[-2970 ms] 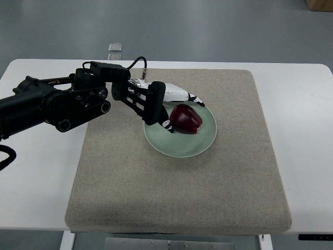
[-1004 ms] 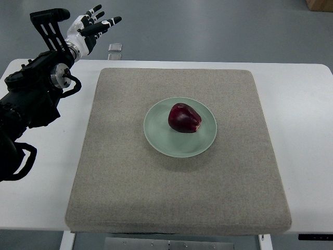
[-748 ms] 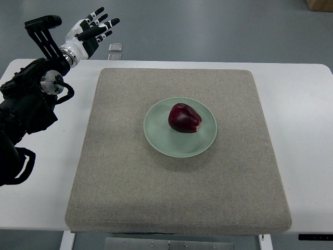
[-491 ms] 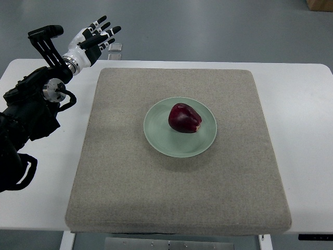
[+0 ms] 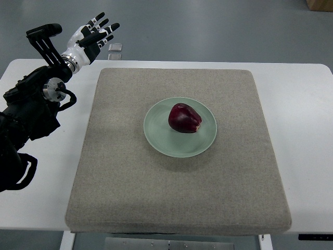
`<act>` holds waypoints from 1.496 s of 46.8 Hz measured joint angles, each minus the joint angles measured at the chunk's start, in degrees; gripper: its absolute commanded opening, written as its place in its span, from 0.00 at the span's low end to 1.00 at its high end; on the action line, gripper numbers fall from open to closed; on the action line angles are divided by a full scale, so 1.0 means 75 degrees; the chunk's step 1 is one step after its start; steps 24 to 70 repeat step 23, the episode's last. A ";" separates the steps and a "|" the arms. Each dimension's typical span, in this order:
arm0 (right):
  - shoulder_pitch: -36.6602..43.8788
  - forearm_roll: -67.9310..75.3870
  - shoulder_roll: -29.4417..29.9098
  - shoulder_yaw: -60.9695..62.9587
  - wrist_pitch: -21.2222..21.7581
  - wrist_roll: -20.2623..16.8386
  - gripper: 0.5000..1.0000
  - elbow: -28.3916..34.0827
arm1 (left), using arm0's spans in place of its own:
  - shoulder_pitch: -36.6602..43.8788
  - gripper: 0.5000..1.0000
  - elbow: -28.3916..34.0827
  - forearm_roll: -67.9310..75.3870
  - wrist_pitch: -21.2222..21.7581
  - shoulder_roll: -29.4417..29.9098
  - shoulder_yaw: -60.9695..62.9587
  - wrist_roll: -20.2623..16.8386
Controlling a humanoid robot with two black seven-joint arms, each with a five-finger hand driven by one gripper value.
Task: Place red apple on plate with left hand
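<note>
A dark red apple (image 5: 184,118) lies on the pale green plate (image 5: 158,138) in the middle of the grey mat (image 5: 177,203). My left hand (image 5: 86,36) is raised at the far left, above the table's back left corner, well away from the plate. Its fingers (image 5: 106,28) are spread and hold nothing. The black left arm (image 5: 31,104) runs down the left edge. The right arm does not show.
The mat lies on a white table (image 5: 302,114). A small clear object (image 5: 115,49) sits on the floor just beyond the table's back edge, near my left hand. A brown box corner (image 5: 320,4) shows at the top right.
Three seconds ago my left hand was at the apple on the plate. It has let go and drawn back to the far left, raised and open. The apple stays on the plate.
</note>
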 measured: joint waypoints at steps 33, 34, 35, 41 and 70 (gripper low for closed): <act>-0.0015 0.0086 0.0000 0.0012 0.0008 0.0000 0.93 0.0043 | 0.0059 0.99 0.0013 0.0058 0.0001 0.0195 0.0060 -0.0004; -0.0015 0.0086 0.0000 0.0012 0.0008 0.0000 0.93 0.0043 | 0.0059 0.99 0.0013 0.0058 0.0001 0.0195 0.0060 -0.0004; -0.0015 0.0086 0.0000 0.0012 0.0008 0.0000 0.93 0.0043 | 0.0059 0.99 0.0013 0.0058 0.0001 0.0195 0.0060 -0.0004; -0.0015 0.0086 0.0000 0.0012 0.0008 0.0000 0.93 0.0043 | 0.0059 0.99 0.0013 0.0058 0.0001 0.0195 0.0060 -0.0004; -0.0015 0.0086 0.0000 0.0012 0.0008 0.0000 0.93 0.0043 | 0.0059 0.99 0.0013 0.0058 0.0001 0.0195 0.0060 -0.0004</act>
